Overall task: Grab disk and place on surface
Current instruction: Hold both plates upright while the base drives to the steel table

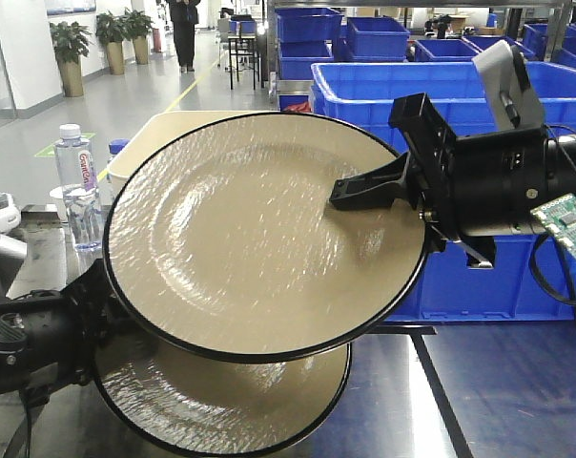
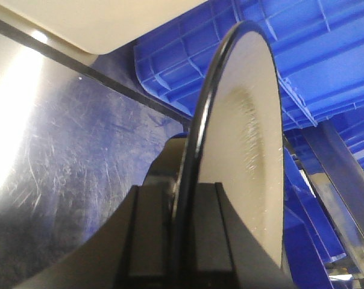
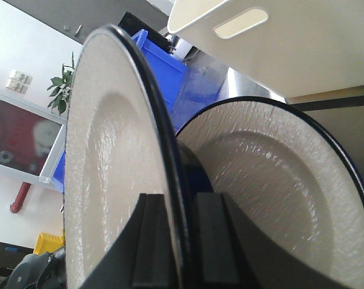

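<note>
Exterior front-facing view: the right gripper (image 1: 350,197) is closed on the right rim of the disk (image 1: 250,239), with one finger lying across the upper face and the other hidden behind it. The disk hangs above the tabletop (image 1: 498,401), clear of it and tipped steeply, so its face is turned toward the camera. Right wrist view confirms the grip: the black rim sits between both fingers with no visible gap. Left wrist view shows the left gripper (image 2: 181,192) likewise clamped on a disk rim, held on edge above the tabletop. This is judged to be the second disk (image 1: 231,405), which in the front view sits lower, nearer the tabletop, with its left rim at the left gripper. Whether it touches the tabletop cannot be told. Step in hand: the grab is complete, the step is the carry down to the tabletop, and the placing is not yet done. Next move, as a judgement: rotate the wrist until the disk lies level. Bring it over a bare part of the tabletop near the tape line (image 1: 437,382), away from the second disk. Lower it until the underside rests on the tabletop, then open the fingers and back off sideways. Lower slowly: the tabletop is glossy and reflective, so height above it is hard to read.
</note>
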